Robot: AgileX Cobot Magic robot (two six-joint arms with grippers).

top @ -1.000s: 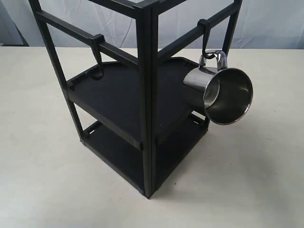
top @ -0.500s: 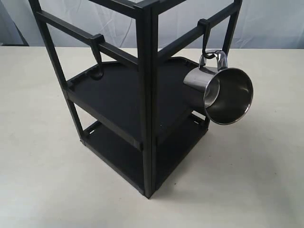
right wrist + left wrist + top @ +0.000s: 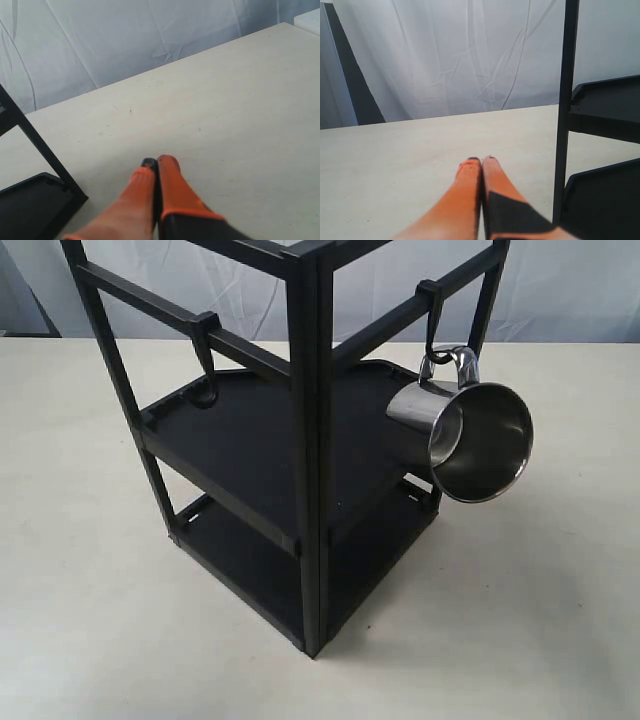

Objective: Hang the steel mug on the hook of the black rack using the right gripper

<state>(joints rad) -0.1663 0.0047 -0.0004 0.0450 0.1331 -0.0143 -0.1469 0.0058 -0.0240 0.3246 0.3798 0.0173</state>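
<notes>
Currently the steel mug (image 3: pixel 465 435) hangs by its handle from the hook (image 3: pixel 431 318) on the black rack (image 3: pixel 305 455), at the rack's 2 o'clock, mouth tilted outward. The hanging step appears complete. The right gripper (image 3: pixel 156 163) rests over the table (image 3: pixel 225 110), fingers pressed together, empty; the left gripper (image 3: pixel 481 161) likewise. The next move, if any, calls only for keeping clear.

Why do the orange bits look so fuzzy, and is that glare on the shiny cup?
Left wrist view: the left claw sits too near the lens, so it blurs. Right wrist view: the right claw is soft too. Exterior view: the steel mug shows bright reflections; the black rack casts a faint shadow.
</notes>
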